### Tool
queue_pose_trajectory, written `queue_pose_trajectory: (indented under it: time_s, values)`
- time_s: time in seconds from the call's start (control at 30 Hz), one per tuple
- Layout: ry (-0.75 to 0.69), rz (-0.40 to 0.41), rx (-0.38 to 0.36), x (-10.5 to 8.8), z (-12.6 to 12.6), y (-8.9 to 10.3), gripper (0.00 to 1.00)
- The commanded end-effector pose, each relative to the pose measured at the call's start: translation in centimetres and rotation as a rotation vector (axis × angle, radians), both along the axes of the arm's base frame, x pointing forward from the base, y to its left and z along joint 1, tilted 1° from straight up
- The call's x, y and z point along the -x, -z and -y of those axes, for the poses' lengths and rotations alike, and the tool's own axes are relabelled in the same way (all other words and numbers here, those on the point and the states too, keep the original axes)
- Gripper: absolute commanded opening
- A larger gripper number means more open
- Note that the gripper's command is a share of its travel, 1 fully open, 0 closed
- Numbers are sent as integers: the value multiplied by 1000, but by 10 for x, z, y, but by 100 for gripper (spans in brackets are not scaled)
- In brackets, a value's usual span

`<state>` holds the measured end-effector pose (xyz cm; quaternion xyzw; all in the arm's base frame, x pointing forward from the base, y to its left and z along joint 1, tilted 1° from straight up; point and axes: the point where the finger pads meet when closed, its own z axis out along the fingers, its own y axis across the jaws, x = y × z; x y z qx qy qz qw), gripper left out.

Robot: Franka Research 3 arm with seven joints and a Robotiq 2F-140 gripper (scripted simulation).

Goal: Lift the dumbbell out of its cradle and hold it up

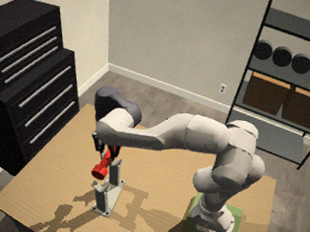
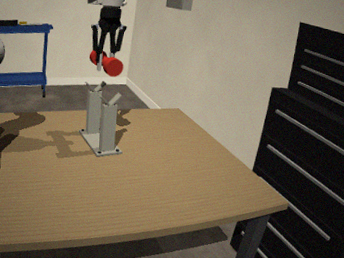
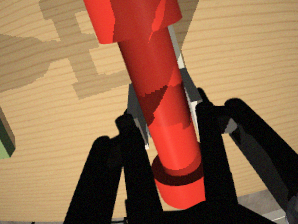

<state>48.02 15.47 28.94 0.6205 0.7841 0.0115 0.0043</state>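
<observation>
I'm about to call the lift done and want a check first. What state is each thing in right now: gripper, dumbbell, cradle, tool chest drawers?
gripper: shut on the dumbbell's handle, high above the table.
dumbbell: held in the air, roughly level, apart from the cradle.
cradle: holds nothing, upright on the table.
tool chest: all visible drawers shut.

gripper [image 2: 107,57]: black fingers closed on red dumbbell [image 2: 106,62] handle, hanging in air | cradle [image 2: 101,118]: grey, two posts on base plate, well below dumbbell, apart | table [image 2: 149,189]: wooden | background: blue cart [image 2: 22,28], black drawer cabinet [image 2: 311,147]
</observation>
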Motion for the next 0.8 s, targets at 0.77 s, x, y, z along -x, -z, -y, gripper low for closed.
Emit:
queue_pose_trajectory:
  time_s: [0.77]
  values:
    - [-6, -2, 5, 2, 1, -16, 0]
